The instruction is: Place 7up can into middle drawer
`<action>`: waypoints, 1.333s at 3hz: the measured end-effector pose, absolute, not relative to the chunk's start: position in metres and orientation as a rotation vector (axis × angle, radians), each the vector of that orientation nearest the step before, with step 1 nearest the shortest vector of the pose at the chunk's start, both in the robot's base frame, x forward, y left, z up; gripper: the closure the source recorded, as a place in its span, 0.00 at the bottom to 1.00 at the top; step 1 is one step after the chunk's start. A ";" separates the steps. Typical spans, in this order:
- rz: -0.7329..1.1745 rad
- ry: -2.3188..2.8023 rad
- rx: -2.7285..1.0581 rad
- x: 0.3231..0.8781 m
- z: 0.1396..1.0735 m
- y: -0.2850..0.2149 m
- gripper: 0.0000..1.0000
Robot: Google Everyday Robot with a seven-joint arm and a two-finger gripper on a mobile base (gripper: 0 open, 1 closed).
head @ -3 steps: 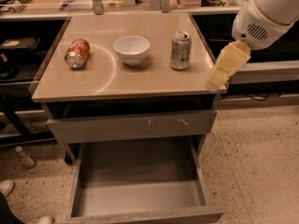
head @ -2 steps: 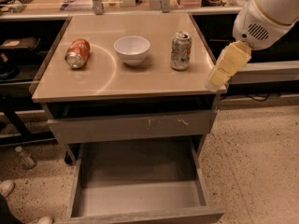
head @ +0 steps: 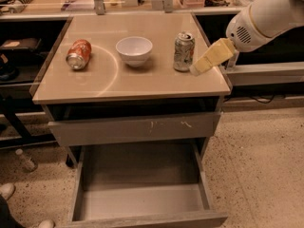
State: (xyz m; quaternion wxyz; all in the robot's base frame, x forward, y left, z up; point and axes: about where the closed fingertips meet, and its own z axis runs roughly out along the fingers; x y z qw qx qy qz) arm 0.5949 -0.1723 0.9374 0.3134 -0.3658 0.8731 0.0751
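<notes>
Reaching toward the 7up can (head: 183, 51) with my gripper (head: 197, 69), closer than a second ago.
My gripper has slid in from the right edge of the tabletop (head: 142, 82) and now sits just beside the 7up can's lower right side; whether it touches the can, I cannot tell, but it is open. The 7up can stands upright where it stood before. To its left is the white bowl (head: 134, 50), and further left of the can the orange-red can (head: 79, 54) lies on its side, both unmoved. Below the 7up can, under the closed scratched drawer front (head: 133, 129), the middle drawer (head: 142, 201) is pulled out as before.
</notes>
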 end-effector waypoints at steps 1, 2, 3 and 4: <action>0.264 2.259 -0.793 0.639 0.927 -0.171 0.00; 0.345 2.231 -0.740 0.671 0.916 -0.159 0.00; 0.350 2.231 -0.737 0.673 0.914 -0.159 0.00; 0.360 2.188 -0.693 0.684 0.908 -0.149 0.00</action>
